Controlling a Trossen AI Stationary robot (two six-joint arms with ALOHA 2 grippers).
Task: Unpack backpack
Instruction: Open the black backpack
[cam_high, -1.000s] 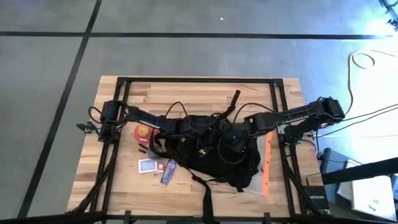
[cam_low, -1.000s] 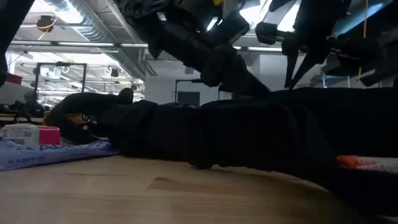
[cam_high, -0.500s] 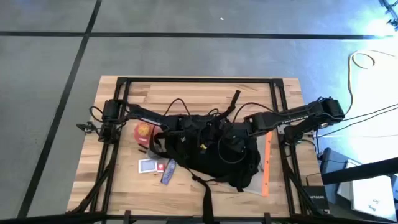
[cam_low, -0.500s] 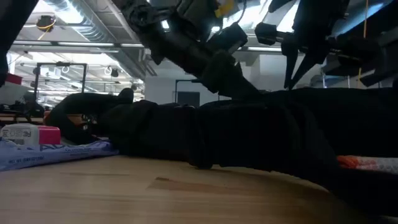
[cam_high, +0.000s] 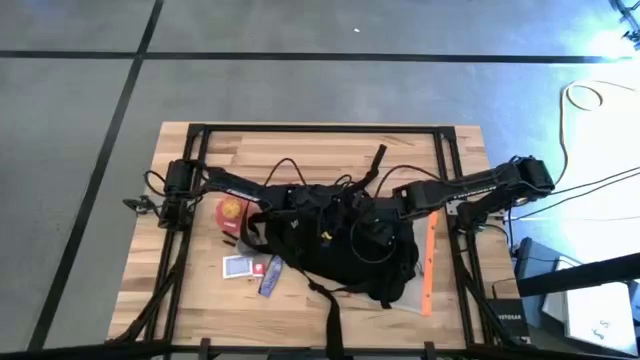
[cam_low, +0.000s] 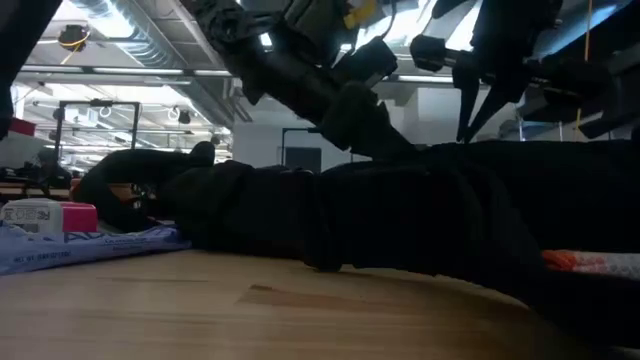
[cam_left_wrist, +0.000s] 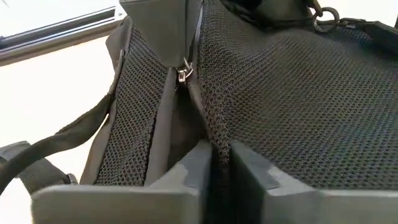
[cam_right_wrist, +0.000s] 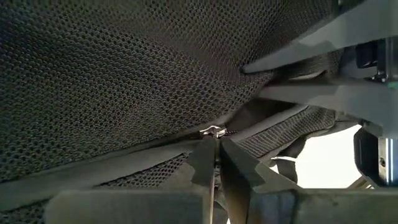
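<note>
The black backpack (cam_high: 335, 245) lies flat in the middle of the table, mesh back panel up and straps spread. My left gripper (cam_left_wrist: 221, 155) is at its left part, shut on mesh fabric beside a zip whose slider (cam_left_wrist: 182, 74) lies just ahead. My right gripper (cam_right_wrist: 215, 155) is over the backpack's right part, shut at a small metal zip pull (cam_right_wrist: 211, 132). The left gripper's grey fingers (cam_right_wrist: 298, 56) show beyond it in the right wrist view. My left gripper pinches a raised edge of the backpack's mesh panel (cam_left_wrist: 214, 134) between its two fingers, beside the zip line. The fingers slant down onto it from the table's left. The backpack rests on the table. My right gripper pinches the metal zip pull (cam_right_wrist: 211, 132) at the ends of its two fingers, coming along the zip seam from the table's right. The backpack lies on the table beneath it.
Left of the backpack lie a red round item (cam_high: 231, 210), a small blue and red box (cam_high: 238, 266) and a blue packet (cam_high: 270, 277). A long orange strip (cam_high: 430, 265) lies along its right side. Black frame rails (cam_high: 320, 128) border the table.
My left arm has shifted a little lower onto the backpack, then held still. The backpack and the right arm have stayed where they were.
</note>
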